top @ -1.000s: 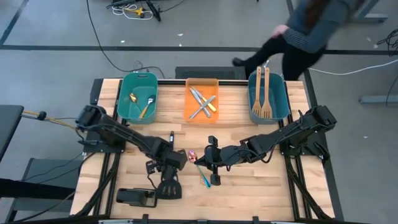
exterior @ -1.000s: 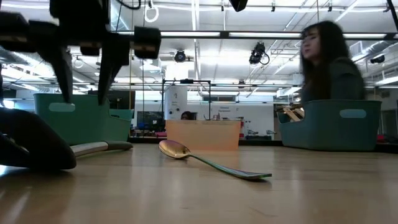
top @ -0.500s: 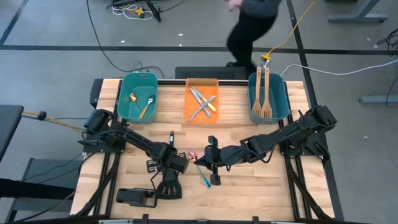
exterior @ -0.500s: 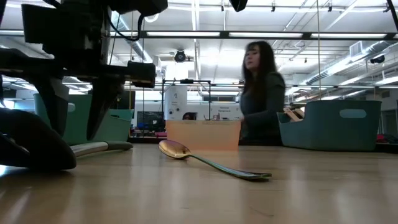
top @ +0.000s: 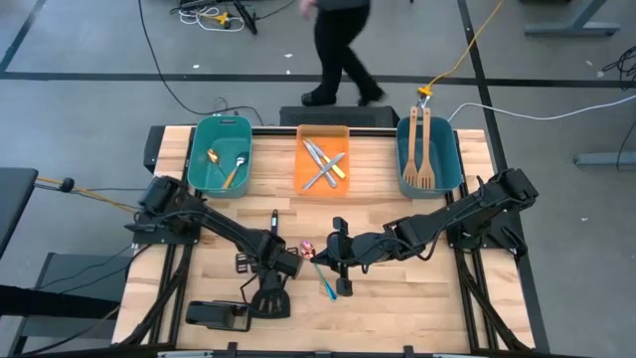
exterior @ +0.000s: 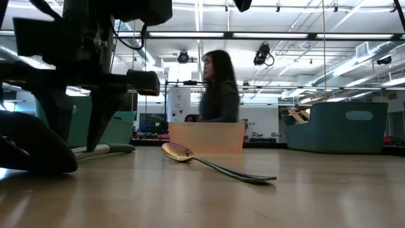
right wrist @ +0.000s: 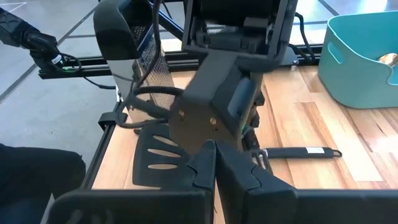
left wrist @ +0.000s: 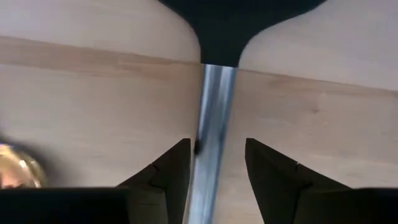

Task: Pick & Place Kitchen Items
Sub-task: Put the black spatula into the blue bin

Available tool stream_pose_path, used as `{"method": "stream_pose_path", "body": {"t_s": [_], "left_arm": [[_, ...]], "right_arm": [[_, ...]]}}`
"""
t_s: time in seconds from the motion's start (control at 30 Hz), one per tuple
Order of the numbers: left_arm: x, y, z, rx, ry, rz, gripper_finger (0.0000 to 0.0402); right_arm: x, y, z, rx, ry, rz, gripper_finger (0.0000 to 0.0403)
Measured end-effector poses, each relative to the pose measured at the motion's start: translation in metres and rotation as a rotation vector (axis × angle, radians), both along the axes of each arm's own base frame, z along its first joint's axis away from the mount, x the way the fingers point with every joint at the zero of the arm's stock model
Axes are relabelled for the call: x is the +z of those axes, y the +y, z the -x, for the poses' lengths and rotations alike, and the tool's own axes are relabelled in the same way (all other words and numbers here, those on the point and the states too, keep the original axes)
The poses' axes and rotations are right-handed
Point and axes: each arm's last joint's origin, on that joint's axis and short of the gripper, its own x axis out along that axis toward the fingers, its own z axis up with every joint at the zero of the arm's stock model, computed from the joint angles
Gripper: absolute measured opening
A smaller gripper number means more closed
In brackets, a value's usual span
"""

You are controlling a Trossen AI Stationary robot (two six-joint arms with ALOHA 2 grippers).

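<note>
A black spatula (top: 270, 298) with a steel handle (left wrist: 211, 124) lies flat on the table near its front edge. My left gripper (left wrist: 217, 146) points straight down over that handle and is open, one finger on each side of it, low over the wood (exterior: 79, 126). I cannot see either finger touching the handle. A spoon (exterior: 215, 166) with a gold bowl lies on the table at mid-front (top: 320, 270). My right gripper (top: 339, 261) hangs shut above the spoon, holding nothing (right wrist: 216, 163).
Along the far edge stand a teal bin (top: 221, 151) with spoons, an orange bin (top: 323, 159) with knives and forks, and a teal bin (top: 429, 154) with wooden spatulas. A black block (top: 214, 316) lies nearby. A person (top: 343, 45) walks behind the table.
My left gripper has sunk toward the spatula's steel handle and rolled a little, staying open. The right arm has kept still. The person behind the table has walked from the right toward the left.
</note>
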Motion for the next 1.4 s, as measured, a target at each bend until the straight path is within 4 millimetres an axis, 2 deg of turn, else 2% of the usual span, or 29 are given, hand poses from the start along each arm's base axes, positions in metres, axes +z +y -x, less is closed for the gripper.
{"method": "stream_pose_path", "body": {"t_s": [0.27,0.5,0.73,1.03,1.3,1.4], "left_arm": [[-0.022,-0.001,-0.005,-0.002,0.053,-0.049,0.0158],[-0.024,-0.001,-0.005,-0.038,0.051,-0.051,0.0149],[-0.025,-0.001,-0.006,-0.04,0.048,-0.052,0.0079],[-0.025,-0.001,-0.005,-0.008,0.052,-0.045,0.0079],[-0.008,0.0,-0.001,0.098,0.01,-0.018,0.0079],[0.008,0.001,0.001,0.152,-0.042,0.01,0.0079]], "right_arm": [[0.0,0.0,0.0,0.0,0.0,0.0,0.002],[0.0,0.0,0.0,0.0,0.0,0.0,0.002],[0.0,0.0,0.0,0.0,0.0,0.0,0.002],[0.0,0.0,0.0,0.0,0.0,0.0,0.002],[0.0,0.0,0.0,0.0,0.0,0.0,0.002],[0.0,0.0,0.0,0.0,0.0,0.0,0.002]]}}
